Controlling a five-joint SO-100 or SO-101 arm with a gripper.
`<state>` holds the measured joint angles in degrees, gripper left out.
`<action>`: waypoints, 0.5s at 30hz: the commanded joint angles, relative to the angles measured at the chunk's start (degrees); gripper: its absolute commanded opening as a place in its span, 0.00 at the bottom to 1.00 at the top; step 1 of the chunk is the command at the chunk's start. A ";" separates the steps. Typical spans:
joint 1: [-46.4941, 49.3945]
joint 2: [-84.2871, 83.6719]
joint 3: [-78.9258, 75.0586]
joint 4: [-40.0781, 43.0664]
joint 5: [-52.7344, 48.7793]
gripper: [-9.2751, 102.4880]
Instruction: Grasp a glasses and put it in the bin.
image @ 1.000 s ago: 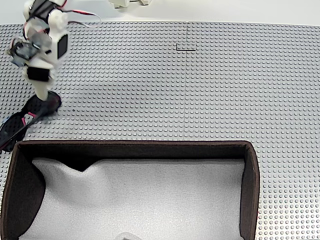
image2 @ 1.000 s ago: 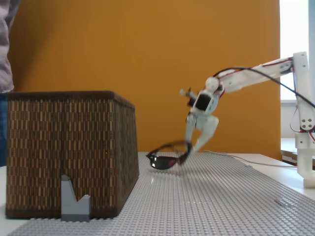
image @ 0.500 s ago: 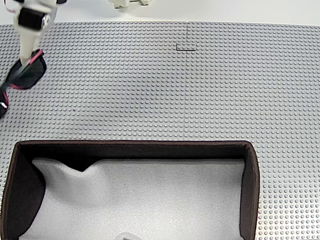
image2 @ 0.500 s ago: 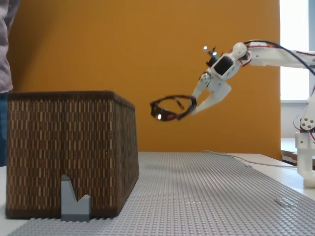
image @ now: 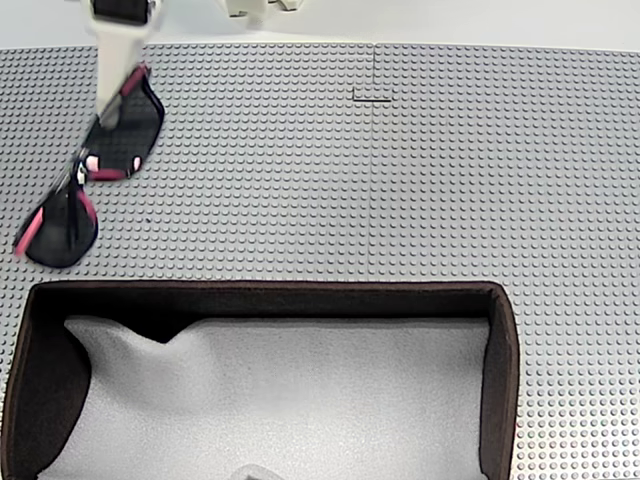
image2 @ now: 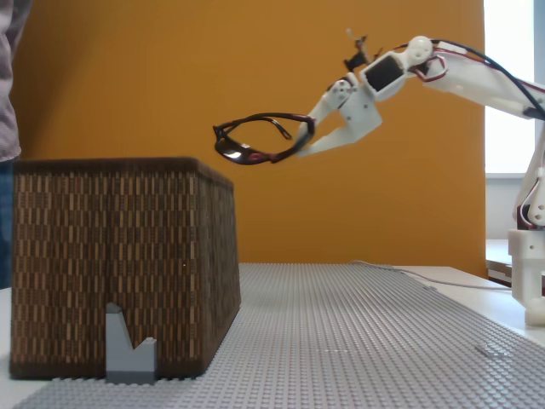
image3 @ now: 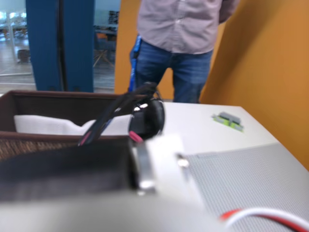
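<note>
The dark sunglasses (image2: 255,143) hang in the air, with my white gripper (image2: 305,141) shut on one end of the frame. In the side fixed view they are above the level of the bin's (image2: 119,264) rim and just right of its right wall. From above, the glasses (image: 95,170) show pink accents and hover over the grey mat at the upper left, with the gripper (image: 112,100) at their top end. The bin (image: 500,380), brown-walled with white lining, lies along the bottom. In the wrist view the glasses (image3: 145,116) stick out ahead, with the bin (image3: 53,104) beyond.
A grey studded baseplate (image: 400,180) covers the table. A small grey block (image2: 129,348) stands against the bin's front. A person (image3: 181,46) in jeans stands behind the bin. An orange wall (image2: 255,68) backs the scene.
The gripper has risen from the mat with the glasses and carried them up and toward the bin, from table height to above the rim.
</note>
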<state>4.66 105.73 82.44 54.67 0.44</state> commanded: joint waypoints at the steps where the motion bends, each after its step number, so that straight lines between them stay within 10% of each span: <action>1: -1.58 -7.38 -8.88 0.18 2.20 0.08; 15: -1.76 -47.20 -57.74 16.52 6.59 0.08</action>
<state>1.32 68.20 44.12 62.14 5.62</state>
